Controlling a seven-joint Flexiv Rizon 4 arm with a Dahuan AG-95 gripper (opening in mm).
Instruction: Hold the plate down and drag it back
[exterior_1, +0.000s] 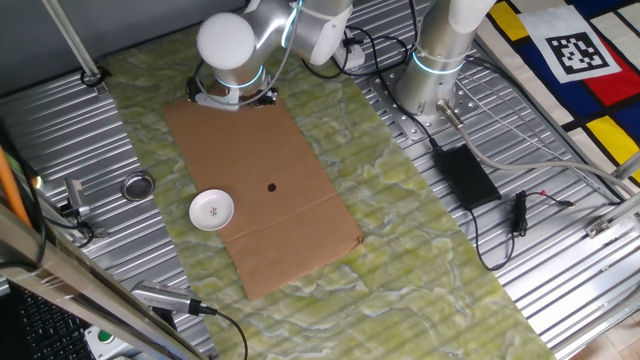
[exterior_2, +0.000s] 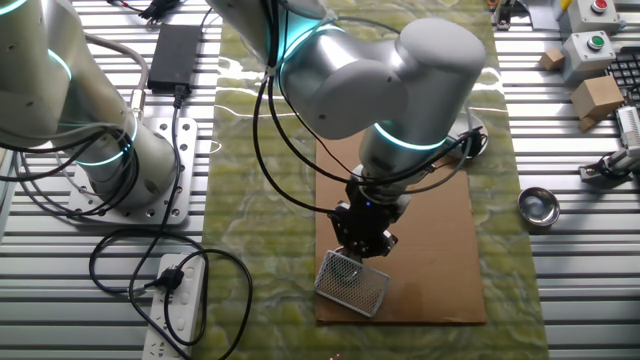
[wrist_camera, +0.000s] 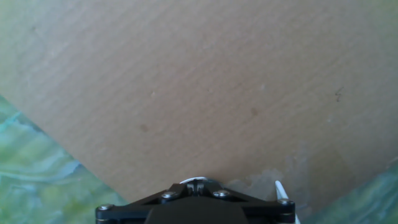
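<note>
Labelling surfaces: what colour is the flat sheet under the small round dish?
Plain brown cardboard sheet, clearest in one fixed view.

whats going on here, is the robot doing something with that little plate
Not yet. The plate sits untouched at the edge of the cardboard sheet on the green mat, with a small metal ring lying off to the side on the ribbed table. The arm's gripper hangs over the other end of the cardboard, well away from the plate; the hand view shows mostly bare cardboard below it. Whether its fingers are open or shut cannot be made out.
</note>
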